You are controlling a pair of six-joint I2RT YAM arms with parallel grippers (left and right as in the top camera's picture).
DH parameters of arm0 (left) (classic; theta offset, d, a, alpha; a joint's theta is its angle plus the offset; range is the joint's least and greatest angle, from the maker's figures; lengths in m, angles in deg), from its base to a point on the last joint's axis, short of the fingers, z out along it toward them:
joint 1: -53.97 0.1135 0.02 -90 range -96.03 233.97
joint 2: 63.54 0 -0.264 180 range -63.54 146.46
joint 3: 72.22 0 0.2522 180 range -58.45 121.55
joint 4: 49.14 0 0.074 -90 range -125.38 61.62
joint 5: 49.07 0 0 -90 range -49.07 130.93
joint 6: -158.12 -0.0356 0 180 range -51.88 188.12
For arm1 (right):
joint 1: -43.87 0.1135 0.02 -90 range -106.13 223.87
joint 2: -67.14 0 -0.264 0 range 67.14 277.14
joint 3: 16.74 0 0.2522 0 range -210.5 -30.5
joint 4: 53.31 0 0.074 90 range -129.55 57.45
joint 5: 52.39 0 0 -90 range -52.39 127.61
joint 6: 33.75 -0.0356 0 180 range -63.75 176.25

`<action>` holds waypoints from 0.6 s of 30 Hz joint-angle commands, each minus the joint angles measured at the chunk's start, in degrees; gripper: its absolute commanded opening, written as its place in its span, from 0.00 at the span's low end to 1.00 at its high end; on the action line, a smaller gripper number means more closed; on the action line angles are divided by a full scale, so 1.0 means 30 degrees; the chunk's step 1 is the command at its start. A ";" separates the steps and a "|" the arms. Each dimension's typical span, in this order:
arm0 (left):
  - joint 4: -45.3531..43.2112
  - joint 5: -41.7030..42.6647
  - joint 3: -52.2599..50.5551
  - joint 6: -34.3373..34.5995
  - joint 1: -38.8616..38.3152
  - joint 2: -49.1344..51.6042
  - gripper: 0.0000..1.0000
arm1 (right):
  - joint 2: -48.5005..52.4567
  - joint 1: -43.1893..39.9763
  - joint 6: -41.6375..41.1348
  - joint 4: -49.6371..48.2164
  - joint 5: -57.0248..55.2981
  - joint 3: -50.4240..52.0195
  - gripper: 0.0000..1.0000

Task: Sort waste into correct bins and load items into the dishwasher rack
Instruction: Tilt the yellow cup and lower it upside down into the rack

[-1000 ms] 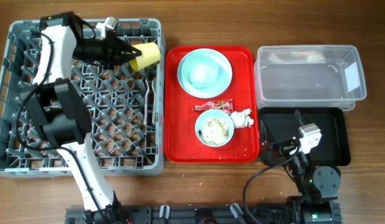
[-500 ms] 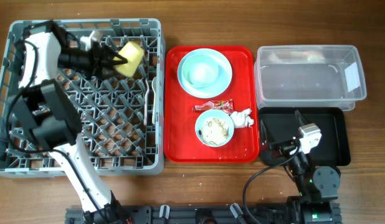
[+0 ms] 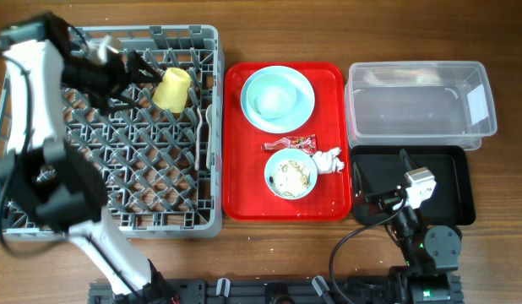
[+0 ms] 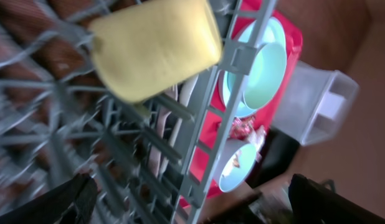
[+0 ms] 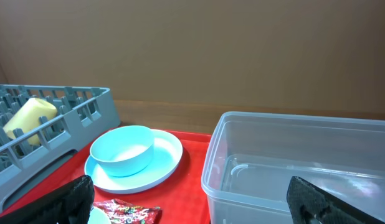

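Left end effector (image 4: 192,186) sits over the back of the rack (image 3: 117,226), fingers apart, nothing between them; the arm is motion-blurred in the overhead view. Yellow cup (image 3: 173,89) lies tilted on the rack grid near the back right corner, just ahead of the fingertips and not touching them as far as the wrist view shows. Pale items (image 3: 209,127) stand in the rack's right-edge slot, can't tell what. Right end effector (image 5: 189,190) is held level well above the black bin (image 3: 455,181) at front right, fingers spread wide, holding nothing. Red tray (image 3: 244,190) lies between rack and bins. On it, at the back: teal bowl (image 3: 274,97) sitting on a teal plate (image 3: 305,108). Front of that: red wrapper (image 3: 288,143), then a second bowl (image 3: 290,176) with food scraps inside, and a crumpled tissue (image 3: 328,159) against its right side. Clear bin (image 3: 413,67) stands behind the black bin, just right of the tray. Right wrist view shows the cup behind the rack wall, the teal bowl and the clear bin's near corner. Everything rests on a wood surface (image 3: 497,253).
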 commanded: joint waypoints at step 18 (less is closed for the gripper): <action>-0.6302 -0.7694 0.0605 0.6353 -0.7446 -0.1625 0.04 | 0.0036 0.0117 0.0058 -0.0102 0.0044 0.0022 1.00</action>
